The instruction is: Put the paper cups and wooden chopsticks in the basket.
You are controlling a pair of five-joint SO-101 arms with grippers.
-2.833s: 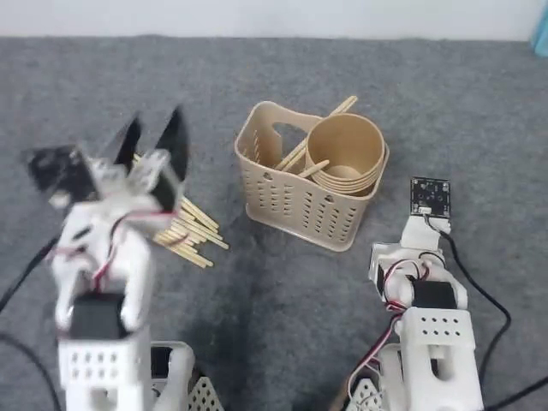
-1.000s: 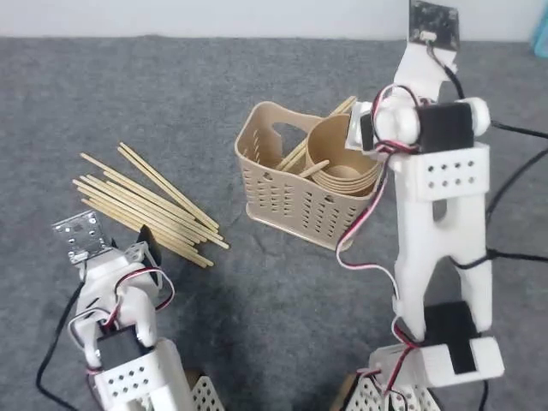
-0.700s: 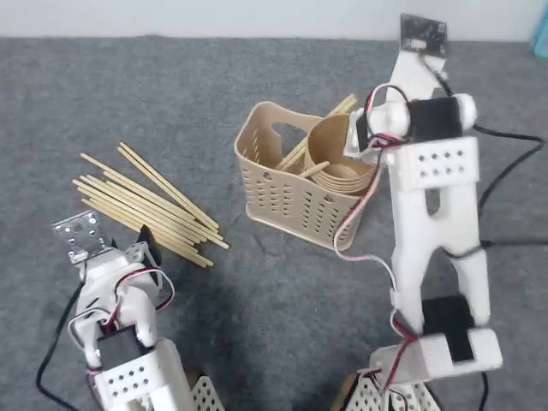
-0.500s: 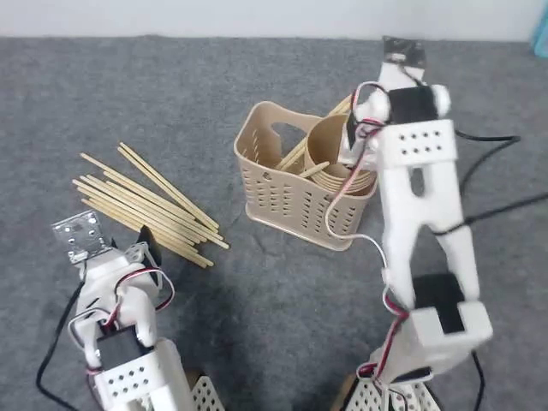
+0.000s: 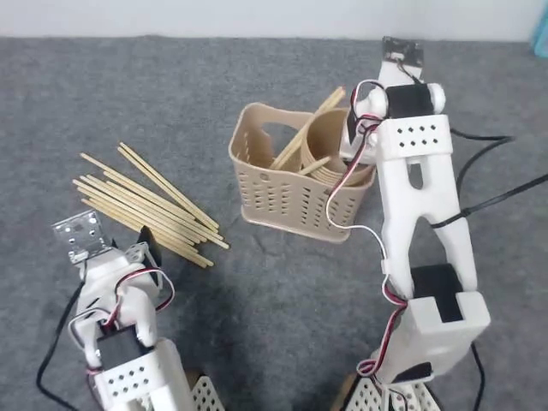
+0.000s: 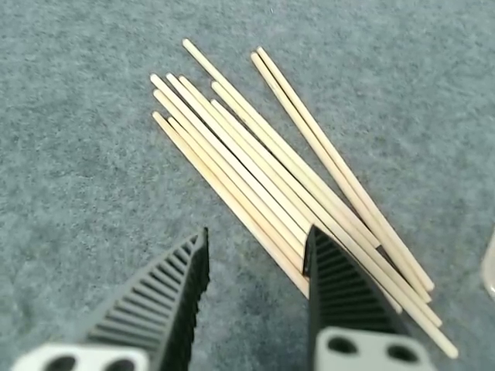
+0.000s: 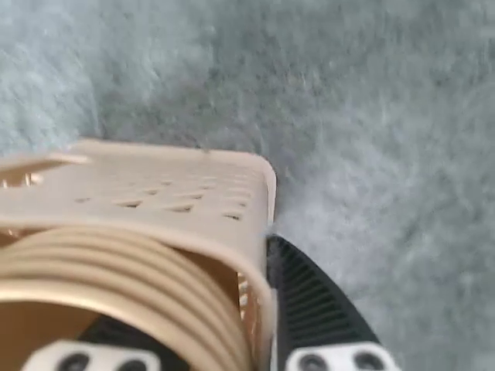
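A beige basket (image 5: 291, 193) stands mid-table with stacked paper cups (image 5: 330, 141) and a few wooden chopsticks (image 5: 301, 137) inside. Several more chopsticks (image 5: 145, 204) lie in a loose pile on the carpet to its left. My left gripper (image 6: 257, 232) hovers open just short of that chopstick pile (image 6: 286, 178), holding nothing. My right arm (image 5: 415, 171) stretches over the basket's right end. My right gripper (image 7: 186, 309) is closed on the basket's wall (image 7: 155, 193) and the cups' rims (image 7: 116, 270), with one black finger (image 7: 309, 301) outside the corner.
Grey carpet covers the table, with free room in front of the basket and between the two arm bases. A pale wall edge runs along the back. Cables trail to the right of my right arm.
My right arm rose from its folded pose, reached over the basket and lowered at its right end. The basket slid slightly left. My left arm lowered toward the chopstick pile.
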